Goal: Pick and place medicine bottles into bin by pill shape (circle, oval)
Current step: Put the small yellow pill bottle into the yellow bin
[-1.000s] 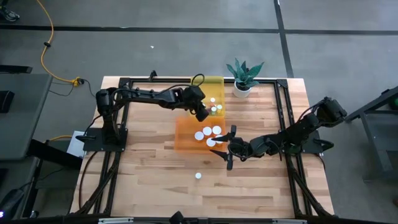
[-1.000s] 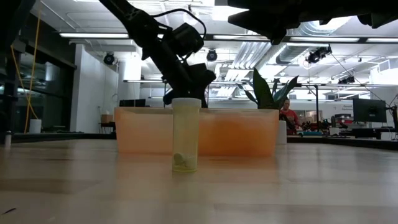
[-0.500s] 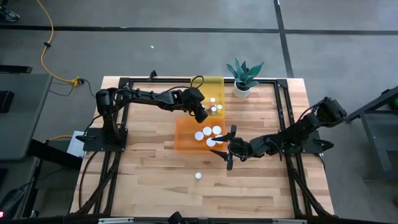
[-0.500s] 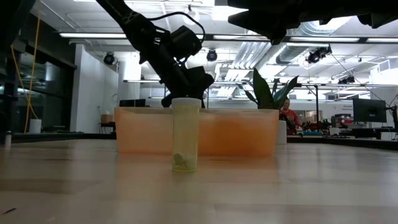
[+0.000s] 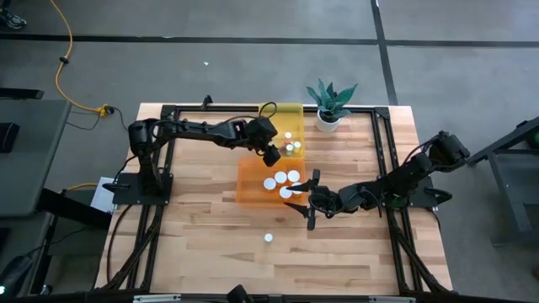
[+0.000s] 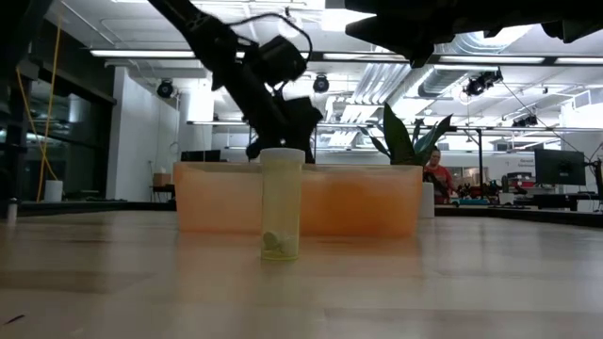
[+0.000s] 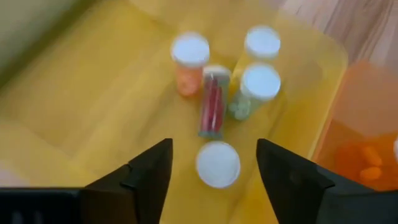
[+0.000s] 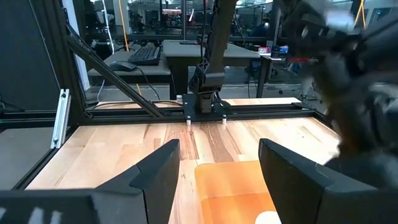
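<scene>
My left gripper [image 5: 271, 155] is open above the near end of the yellow bin [image 5: 290, 112]. In the left wrist view [image 7: 214, 183] its fingers stand apart over the bin, touching nothing. Several white-capped medicine bottles [image 7: 260, 82] are in that bin, most upright and one [image 7: 212, 102] on its side. The orange bin [image 5: 250, 181] holds several white-capped bottles [image 5: 280, 180]. My right gripper [image 5: 306, 200] is open beside the orange bin's right end, and it also shows in the right wrist view [image 8: 214, 186]. One bottle [image 5: 269, 238] stands upright on the table, nearer the front edge [image 6: 283, 202].
A white plant pot [image 5: 327, 122] with a green plant stands at the far edge, right of the yellow bin. The two bins touch end to end. Black frame rails [image 5: 389, 143] run along the table's sides. Bare wood lies around the lone bottle.
My left gripper has opened wider over the yellow bin, staying almost in place. My right gripper and the bottles have kept still.
</scene>
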`<control>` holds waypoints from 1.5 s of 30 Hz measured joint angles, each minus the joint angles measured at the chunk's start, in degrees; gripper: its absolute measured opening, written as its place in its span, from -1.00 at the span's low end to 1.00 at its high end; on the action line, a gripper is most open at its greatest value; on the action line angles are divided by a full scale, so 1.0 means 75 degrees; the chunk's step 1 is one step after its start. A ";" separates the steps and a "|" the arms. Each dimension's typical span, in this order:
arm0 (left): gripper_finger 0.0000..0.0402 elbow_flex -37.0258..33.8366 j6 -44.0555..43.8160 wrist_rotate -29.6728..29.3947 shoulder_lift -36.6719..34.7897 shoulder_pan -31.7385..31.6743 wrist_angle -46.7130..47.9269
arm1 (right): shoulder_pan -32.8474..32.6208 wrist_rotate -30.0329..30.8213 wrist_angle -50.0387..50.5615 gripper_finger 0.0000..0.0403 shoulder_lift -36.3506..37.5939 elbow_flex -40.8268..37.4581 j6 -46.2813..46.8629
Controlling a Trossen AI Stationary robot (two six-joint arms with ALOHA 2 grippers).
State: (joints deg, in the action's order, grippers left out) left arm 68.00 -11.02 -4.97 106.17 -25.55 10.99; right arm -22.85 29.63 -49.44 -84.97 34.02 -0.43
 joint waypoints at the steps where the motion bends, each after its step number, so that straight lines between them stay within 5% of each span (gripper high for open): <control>1: 0.12 0.0163 0.0083 -0.0002 -0.0076 -0.0034 0.0236 | 0.0000 0.0000 0.0002 0.06 0.0000 0.0000 0.0000; 7: 0.20 0.1018 0.0290 -0.0292 -0.1137 -0.0253 0.1926 | 0.0000 0.0003 0.0008 0.06 0.0000 0.0000 0.0002; 11: 0.19 0.0625 0.0197 -0.0659 -0.2486 -0.0056 0.1758 | 0.0000 -0.0015 0.0046 0.06 0.0000 -0.0003 0.0023; 16: 0.18 -0.1335 0.0136 -0.0635 -0.4525 0.1131 0.0059 | 0.0000 -0.0088 0.0043 0.06 0.0000 -0.0003 0.0023; 23: 0.18 -0.5093 -0.0171 -0.1086 -0.6657 0.3942 -0.3944 | 0.0000 -0.0096 0.0040 0.06 0.0000 -0.0003 0.0026; 28: 0.18 -0.6708 0.0284 -0.2385 -0.7042 0.5696 -0.6105 | 0.0000 -0.0133 0.0040 0.06 0.0000 -0.0003 0.0024; 32: 0.18 -0.6996 0.0834 -0.3112 -0.7051 0.6436 -0.6530 | 0.0000 -0.0152 0.0037 0.06 0.0000 -0.0003 -0.0005; 39: 0.18 -0.6996 0.1045 -0.3462 -0.7050 0.6689 -0.6547 | 0.0012 -0.0199 -0.0161 0.06 0.0000 -0.0003 -0.0324; 45: 0.18 -0.6996 0.1241 -0.3488 -0.7050 0.6648 -0.6547 | -0.0012 -0.1424 0.0100 0.06 -0.0005 0.0099 0.0352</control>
State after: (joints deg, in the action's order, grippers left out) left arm 15.53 -1.71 -31.14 53.30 24.32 -38.11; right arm -22.94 18.95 -48.69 -85.00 34.76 2.21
